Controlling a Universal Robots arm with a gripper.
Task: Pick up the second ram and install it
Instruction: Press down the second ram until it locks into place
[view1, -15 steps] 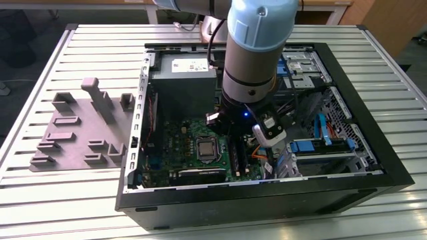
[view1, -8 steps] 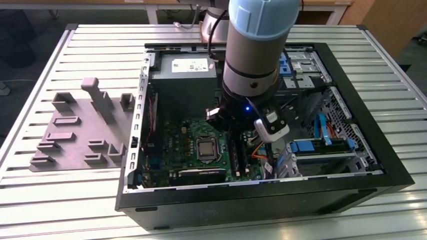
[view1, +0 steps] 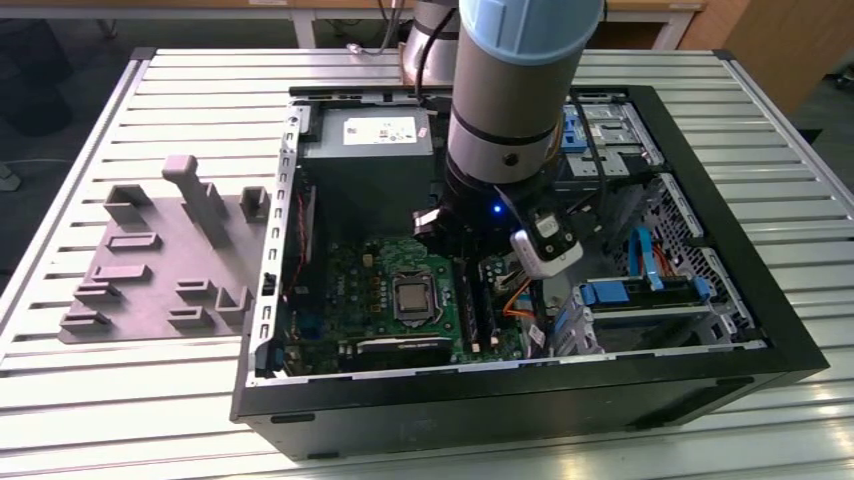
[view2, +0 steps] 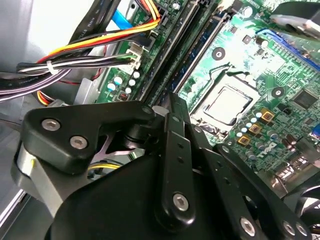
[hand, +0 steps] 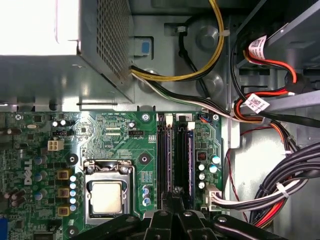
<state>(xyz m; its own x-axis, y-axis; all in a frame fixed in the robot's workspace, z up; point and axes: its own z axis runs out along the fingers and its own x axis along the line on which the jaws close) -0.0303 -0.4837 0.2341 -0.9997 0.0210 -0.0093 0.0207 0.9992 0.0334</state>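
The second ram (hand: 190, 162) stands in a motherboard slot inside the open computer case (view1: 747, 330), the hand (hand: 175, 197) closed above it.

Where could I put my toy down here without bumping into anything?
The bare ribbed table in front of the computer case, and the strip behind the grey holder tray at the exterior view's left, look free. Inside the case it is crowded: motherboard, cable bundles, and the gripper over the memory slots.

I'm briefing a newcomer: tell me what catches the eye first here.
The arm plunges into the open PC case on the slatted table, its gripper low over the RAM slots. Beside them, the bare CPU shines on the green motherboard. A grey fixture lies at the exterior view's left.
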